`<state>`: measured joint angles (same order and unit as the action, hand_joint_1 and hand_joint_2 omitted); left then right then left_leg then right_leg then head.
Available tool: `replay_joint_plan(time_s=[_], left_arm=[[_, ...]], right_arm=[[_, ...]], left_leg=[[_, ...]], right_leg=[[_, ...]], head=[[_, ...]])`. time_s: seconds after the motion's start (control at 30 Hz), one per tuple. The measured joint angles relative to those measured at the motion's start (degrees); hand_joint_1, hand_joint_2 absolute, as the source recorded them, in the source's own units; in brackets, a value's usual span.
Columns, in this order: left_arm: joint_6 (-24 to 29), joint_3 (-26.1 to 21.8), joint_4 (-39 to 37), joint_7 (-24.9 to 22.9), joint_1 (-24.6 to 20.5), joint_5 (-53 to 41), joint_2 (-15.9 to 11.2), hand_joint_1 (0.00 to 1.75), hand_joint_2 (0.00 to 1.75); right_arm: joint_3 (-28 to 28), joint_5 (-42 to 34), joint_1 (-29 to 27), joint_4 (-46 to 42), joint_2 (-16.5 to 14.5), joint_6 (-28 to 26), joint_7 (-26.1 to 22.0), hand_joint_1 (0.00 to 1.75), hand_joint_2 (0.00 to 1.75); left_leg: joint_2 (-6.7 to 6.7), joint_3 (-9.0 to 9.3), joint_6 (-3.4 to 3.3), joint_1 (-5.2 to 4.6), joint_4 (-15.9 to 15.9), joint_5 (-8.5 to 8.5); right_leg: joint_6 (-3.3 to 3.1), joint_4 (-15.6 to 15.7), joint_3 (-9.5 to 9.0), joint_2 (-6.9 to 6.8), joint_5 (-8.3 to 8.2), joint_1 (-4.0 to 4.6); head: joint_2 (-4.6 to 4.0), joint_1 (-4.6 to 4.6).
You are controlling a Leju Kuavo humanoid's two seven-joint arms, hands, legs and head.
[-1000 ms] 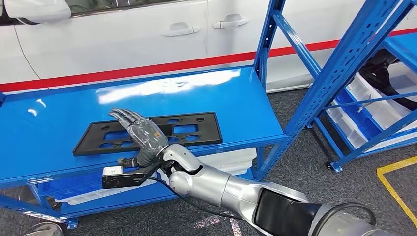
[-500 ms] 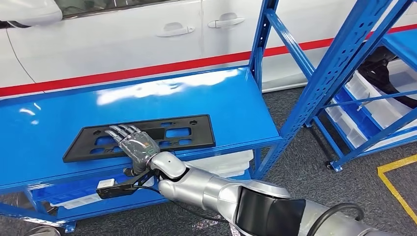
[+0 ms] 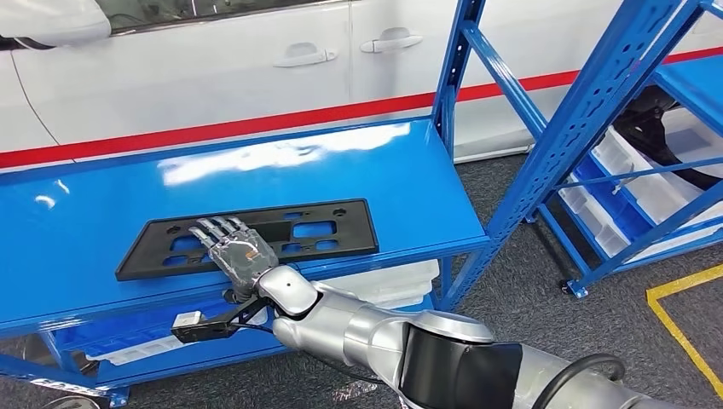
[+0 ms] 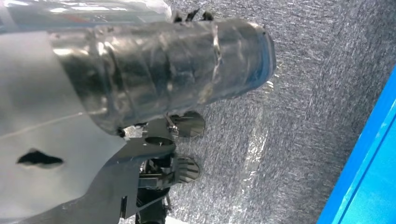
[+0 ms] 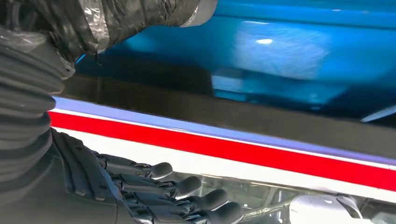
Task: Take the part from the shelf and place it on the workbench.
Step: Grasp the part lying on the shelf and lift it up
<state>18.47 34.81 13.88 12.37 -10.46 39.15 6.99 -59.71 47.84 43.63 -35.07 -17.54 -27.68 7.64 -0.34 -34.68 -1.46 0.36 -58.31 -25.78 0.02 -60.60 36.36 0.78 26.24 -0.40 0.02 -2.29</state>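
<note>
On the blue tabletop [image 3: 102,213] the black part [image 3: 332,230] lies flat near the front edge; right hand [image 3: 234,254] over its left-middle, fingers extended, gripping nothing. Left hand [image 4: 154,70]: state unclear.

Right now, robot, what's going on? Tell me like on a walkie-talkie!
Right hand flat over black plate, fingers straight, holding nothing. Plate lying flat on blue workbench. Left hand hanging over the floor, grip unclear. Nothing in the way.
</note>
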Motion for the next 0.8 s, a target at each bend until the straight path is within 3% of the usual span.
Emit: replay_joint_plan(time_s=[0.07, 0.13, 0.17, 0.2, 0.23, 0.3, 0.37, 0.47, 0.53, 0.63, 0.67, 0.7, 0.73, 0.8], left_arm=[[-0.1, 0.1, 0.0, 0.0, -0.1, 0.0, 0.1, 0.00, 0.00], [-0.1, 0.2, 0.0, 0.0, -0.2, 0.0, 0.2, 0.00, 0.00], [-0.1, 0.2, 0.0, 0.0, -0.2, 0.0, 0.2, 0.00, 0.00], [-0.1, 0.3, 0.0, 0.0, -0.1, 0.0, 0.2, 0.00, 0.00], [-0.1, 0.4, 0.0, 0.0, -0.1, 0.1, 0.3, 0.00, 0.00], [-0.2, 0.7, 0.0, 0.0, -0.1, 0.2, 0.3, 0.00, 0.00], [-0.2, 1.1, 0.0, -0.1, -0.2, 0.4, 0.3, 0.00, 0.00], [-0.2, 1.5, 0.0, -0.2, -0.2, 0.7, 0.3, 0.00, 0.00], [-0.2, 1.7, 0.0, -0.3, -0.1, 0.9, 0.3, 0.00, 0.00], [-0.2, 1.8, 0.0, -0.3, -0.1, 1.3, 0.3, 0.00, 0.00], [-0.2, 1.9, 0.0, -0.3, 0.0, 1.4, 0.3, 0.00, 0.00], [-0.2, 2.0, 0.0, -0.2, 0.1, 1.6, 0.3, 0.00, 0.00], [-0.1, 2.0, 0.0, -0.2, 0.1, 1.8, 0.3, 0.00, 0.00], [0.0, 2.0, 0.0, -0.1, 0.1, 2.0, 0.3, 0.00, 0.00]], right_arm=[[0.0, 0.0, 0.2, 0.4, 0.0, -0.1, 0.1, 0.00, 1.75], [-0.1, 0.1, 0.3, 0.9, 0.0, -0.1, 0.2, 0.00, 1.75], [-0.1, 0.4, 0.3, 1.3, 0.0, -0.2, 0.4, 0.00, 1.75], [-0.2, 0.8, 0.3, 1.6, 0.0, -0.3, 0.8, 0.00, 1.75], [-0.2, 1.4, 0.3, 1.8, 0.0, -0.4, 1.3, 0.00, 1.75], [-0.2, 1.9, 0.5, 2.2, 0.0, -0.7, 2.1, 0.00, 1.75], [-0.2, 1.7, 0.9, 2.6, -0.1, -0.9, 2.6, 0.00, 1.75], [-0.2, 2.1, 1.3, 3.1, -0.1, -1.2, 4.1, 0.00, 1.75], [-0.1, 3.1, 1.9, 3.4, -0.1, -1.1, 5.5, 0.00, 1.75], [-0.1, 5.4, 2.4, 3.9, 0.0, -0.8, 7.9, 0.00, 1.75], [-0.1, 6.2, 2.4, 4.1, 0.0, -0.4, 8.7, 0.00, 1.75], [-0.1, 6.7, 2.4, 4.3, 0.1, 0.2, 9.5, 0.00, 1.75], [-0.1, 7.0, 2.4, 4.5, 0.1, 0.9, 10.1, 0.00, 1.75], [-0.1, 7.1, 2.6, 4.8, 0.2, 2.9, 11.0, 0.00, 1.75]], left_leg=[[0.15, 0.28, -0.51, 0.21, 0.5, 0.30], [0.19, 0.24, -0.70, 0.16, 0.4, 0.31], [0.20, 0.21, -0.71, 0.15, 0.4, 0.28], [0.19, 0.19, -0.69, 0.16, 0.3, 0.21], [0.17, 0.18, -0.64, 0.17, 0.1, 0.09], [0.13, 0.08, -0.31, 0.09, -0.4, -0.33], [0.10, -0.27, 0.19, -0.16, -1.0, -0.62], [0.16, -0.53, 0.79, -0.20, -1.1, -0.71], [0.21, -1.43, 1.31, -0.06, -3.2, -2.24], [0.20, -6.08, 2.00, 0.15, -13.3, -6.81], [0.21, -7.44, 2.08, 0.19, -15.9, -7.41], [0.21, -7.96, 2.07, 0.20, -16.6, -7.00], [0.21, -7.38, 1.96, 0.20, -15.0, -5.53], [0.18, -4.09, 1.51, 0.15, -7.7, -1.59]], right_leg=[[0.41, -4.7, 2.08, -0.19, 2.73, -0.03], [0.66, -11.9, 5.45, -0.25, 5.75, -0.07], [0.75, -14.2, 6.60, -0.27, 6.23, -0.12], [0.80, -14.3, 6.70, -0.29, 5.55, -0.17], [0.78, -12.3, 5.83, -0.34, 4.03, -0.23], [0.60, -5.0, 2.24, -0.52, 0.62, -0.25], [0.18, -0.4, 0.09, -0.54, -0.44, -0.15], [-0.60, 0.3, -0.03, -0.33, -0.40, -0.13], [-1.14, 0.7, -0.30, -0.32, -0.58, -0.37], [-1.65, 0.9, -0.53, -0.35, -0.56, -0.46], [-1.70, 0.8, -0.55, -0.33, -0.53, -0.43], [-1.74, 0.8, -0.58, -0.28, -0.49, -0.41], [-1.75, 0.8, -0.65, -0.18, -0.46, -0.40], [-1.65, 0.8, -0.88, 0.05, -0.33, -0.39]], head=[[0.00, -0.08], [0.00, -0.13], [0.00, -0.13], [0.00, -0.13], [0.00, -0.13], [0.00, -0.13], [0.00, -0.11], [0.00, -0.10], [0.00, -0.07], [0.00, -0.03], [0.00, -0.03], [0.00, -0.03], [0.00, -0.03], [0.00, -0.04]])
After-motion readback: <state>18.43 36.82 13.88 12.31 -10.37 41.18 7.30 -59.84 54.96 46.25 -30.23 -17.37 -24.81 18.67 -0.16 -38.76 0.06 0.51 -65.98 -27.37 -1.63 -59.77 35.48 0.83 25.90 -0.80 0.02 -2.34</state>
